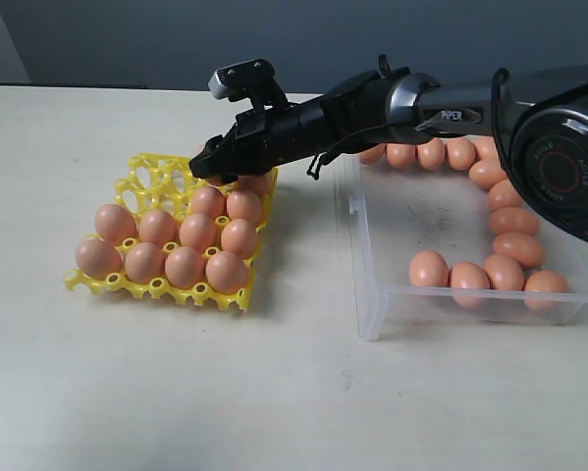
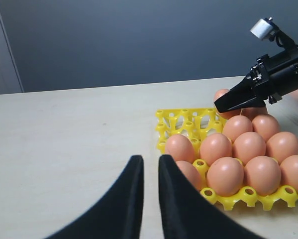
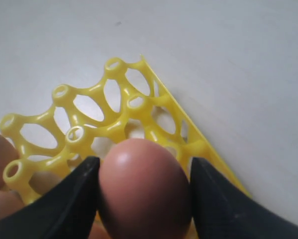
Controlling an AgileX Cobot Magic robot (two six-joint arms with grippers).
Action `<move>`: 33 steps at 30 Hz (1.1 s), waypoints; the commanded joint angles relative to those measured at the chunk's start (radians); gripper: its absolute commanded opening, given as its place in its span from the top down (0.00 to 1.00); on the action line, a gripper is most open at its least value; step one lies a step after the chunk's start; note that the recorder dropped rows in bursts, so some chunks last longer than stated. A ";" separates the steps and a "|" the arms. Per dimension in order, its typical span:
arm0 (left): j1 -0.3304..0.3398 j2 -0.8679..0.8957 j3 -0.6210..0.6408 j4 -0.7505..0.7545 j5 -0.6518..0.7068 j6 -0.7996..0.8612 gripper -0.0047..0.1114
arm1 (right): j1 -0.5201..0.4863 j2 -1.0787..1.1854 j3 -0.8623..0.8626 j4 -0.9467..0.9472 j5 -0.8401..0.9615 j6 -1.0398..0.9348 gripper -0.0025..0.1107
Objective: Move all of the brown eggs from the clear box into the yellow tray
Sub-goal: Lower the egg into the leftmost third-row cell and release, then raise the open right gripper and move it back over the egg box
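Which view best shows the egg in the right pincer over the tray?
Right wrist view: the brown egg fills the frame, gripped in the right pincer above the yellow tray. Exterior view barely shows it under the pincer; left wrist view shows only a part behind its tip.

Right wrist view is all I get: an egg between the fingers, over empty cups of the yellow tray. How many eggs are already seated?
Observer: Eleven eggs sit in the tray: two full rows of four, plus two in the third row and one in the row behind.
Operator: How many are left in the box?
Observer: At least a dozen line the walls of the box; the right arm hides part of the far row.
Operator: And the other arm?
Observer: The left fingers are empty, beside the tray, with a narrow gap between them.
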 commanded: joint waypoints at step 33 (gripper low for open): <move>-0.002 0.006 0.005 0.002 -0.006 -0.001 0.85 | -0.033 -0.256 0.003 -1.904 0.455 1.664 0.54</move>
